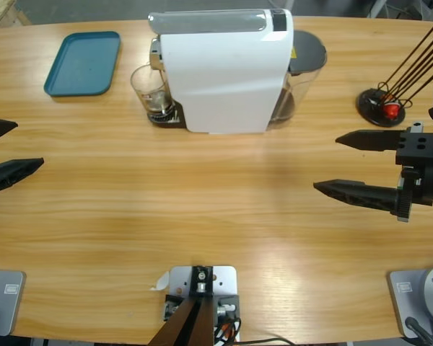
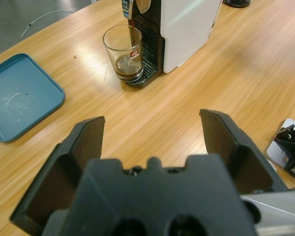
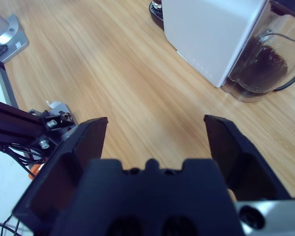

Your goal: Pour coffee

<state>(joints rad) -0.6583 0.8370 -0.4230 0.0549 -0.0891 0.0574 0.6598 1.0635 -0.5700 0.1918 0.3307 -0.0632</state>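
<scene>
From the high view I see the left end effector (image 1: 11, 150) at the left edge of the long wooden desk (image 1: 202, 209), its two black jaws spread wide with nothing between them. The right end effector (image 1: 330, 164) comes in from the right edge, also wide and empty. Well ahead of both, toward the far side, stands the big white boxy coffee machine (image 1: 224, 72) with its grey water tank (image 1: 303, 61) on the side nearer the right end effector. A clear glass tumbler (image 1: 151, 90) sits on the machine's drip tray, and a flat teal plastic tray (image 1: 84, 62) lies beyond the left end effector. Near the right end effector is a black round stand with dark sticks (image 1: 386, 101).

In my left wrist view, the tumbler (image 2: 125, 51) is straight ahead of the open jaws, well apart, with the dark brown coffee (image 2: 127, 71) pooled at its bottom. The teal tray (image 2: 19, 96) lies off to the left.

In my right wrist view, the jaws stand wide over bare desk; the white machine (image 3: 211, 34) and its tank (image 3: 260, 64) lie ahead to the right.
</scene>
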